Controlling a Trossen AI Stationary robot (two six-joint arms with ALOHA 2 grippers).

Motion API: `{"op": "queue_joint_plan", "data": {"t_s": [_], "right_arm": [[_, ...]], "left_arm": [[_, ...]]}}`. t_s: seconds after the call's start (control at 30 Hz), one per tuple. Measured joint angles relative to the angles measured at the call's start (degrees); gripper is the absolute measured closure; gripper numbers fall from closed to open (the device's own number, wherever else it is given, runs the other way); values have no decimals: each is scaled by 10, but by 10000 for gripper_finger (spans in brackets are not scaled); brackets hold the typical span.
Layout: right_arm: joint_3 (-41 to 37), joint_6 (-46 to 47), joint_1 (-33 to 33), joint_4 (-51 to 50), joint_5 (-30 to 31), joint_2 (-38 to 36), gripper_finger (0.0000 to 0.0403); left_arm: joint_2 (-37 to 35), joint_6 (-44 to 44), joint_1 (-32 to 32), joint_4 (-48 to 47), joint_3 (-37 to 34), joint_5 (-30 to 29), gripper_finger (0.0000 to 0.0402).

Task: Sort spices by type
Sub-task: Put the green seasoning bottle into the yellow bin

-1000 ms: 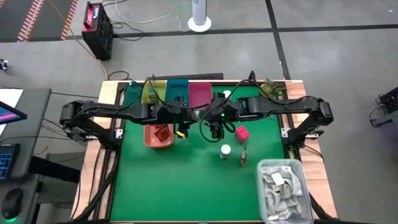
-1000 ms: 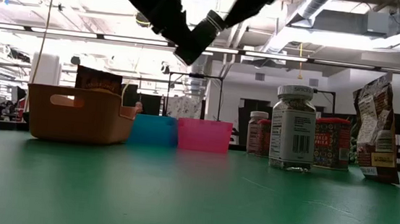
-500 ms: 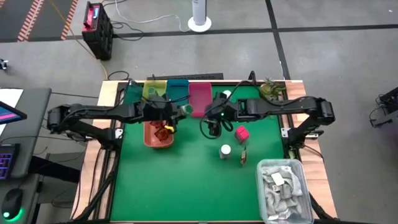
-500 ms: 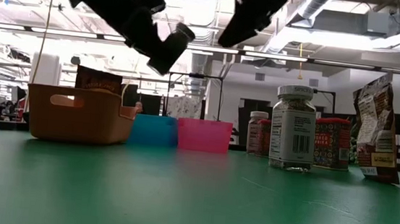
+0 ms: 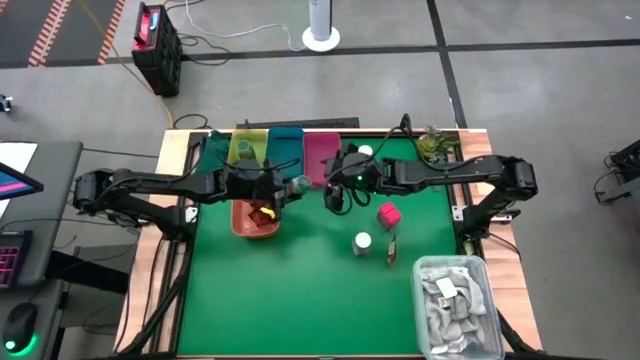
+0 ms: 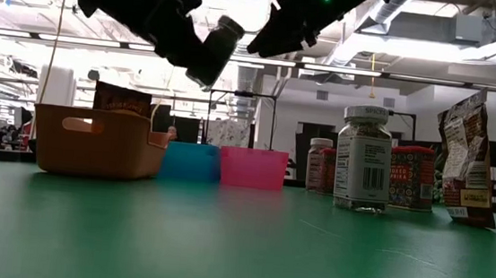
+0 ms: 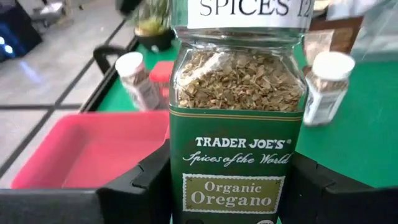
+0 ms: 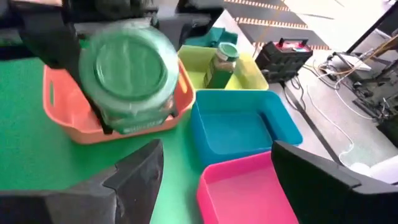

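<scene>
My left gripper point(image 5: 290, 185) is shut on a greenish oregano jar point(image 7: 239, 124) with a green cap point(image 8: 127, 71), in the air by the orange tray point(image 5: 240, 222). My right gripper point(image 5: 333, 195) hangs open just to the jar's right, facing its cap, with nothing between its fingers point(image 8: 134, 177). Another greenish jar point(image 8: 221, 65) stands in the yellow tray point(image 5: 245, 150). A pink box point(image 5: 388, 213), a white-capped jar point(image 5: 362, 241) and a brown sachet point(image 5: 392, 250) sit on the green mat. One more white-capped jar point(image 5: 365, 152) stands at the far edge. My left gripper pinches the oregano jar's lower body by the two sides of its label point(image 7: 180, 186) between its two fingers point(image 7: 143, 180). The fingers come from the table's left, slanting slightly down, and lie across the jar. The jar is lifted clear, tilted but more upright than level, cap toward the table's right.
Yellow, blue point(image 5: 285, 148) and pink point(image 5: 320, 155) trays stand in a row at the far edge. The orange tray in front of them holds a brown sachet point(image 6: 121, 101). A grey bin of pale rags point(image 5: 455, 300) fills the near right corner. The near left of the mat point(image 5: 260, 300) is bare.
My left gripper has drawn back toward the table's left edge with the oregano jar and rolled a little, still shut on it. My right gripper has come down, shifted toward the far edge and turned a little, still slanting down, staying open.
</scene>
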Motion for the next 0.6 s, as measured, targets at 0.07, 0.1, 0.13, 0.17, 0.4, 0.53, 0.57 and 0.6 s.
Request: {"op": "queue_joint_plan", "data": {"t_s": [0.07,0.1,0.13,0.17,0.4,0.53,0.57,0.6], "right_arm": [[0,0,2,10,0,1,74],[0,-1,5,19,0,1,74],[0,-3,7,31,-3,0,74],[0,-5,9,40,-6,0,74],[0,-23,20,85,-6,0,74],[0,-22,20,95,-8,0,74],[0,-22,20,101,-9,0,74],[0,-22,20,104,-9,0,74]], "left_arm": [[0,5,-5,5,0,0,199],[1,7,-6,8,0,0,199],[3,8,-6,13,0,0,199],[5,8,-6,20,0,1,199],[5,5,-7,32,0,5,199],[5,2,-7,36,0,15,199],[5,2,-7,38,1,15,199],[5,2,-7,40,1,15,199]]}}
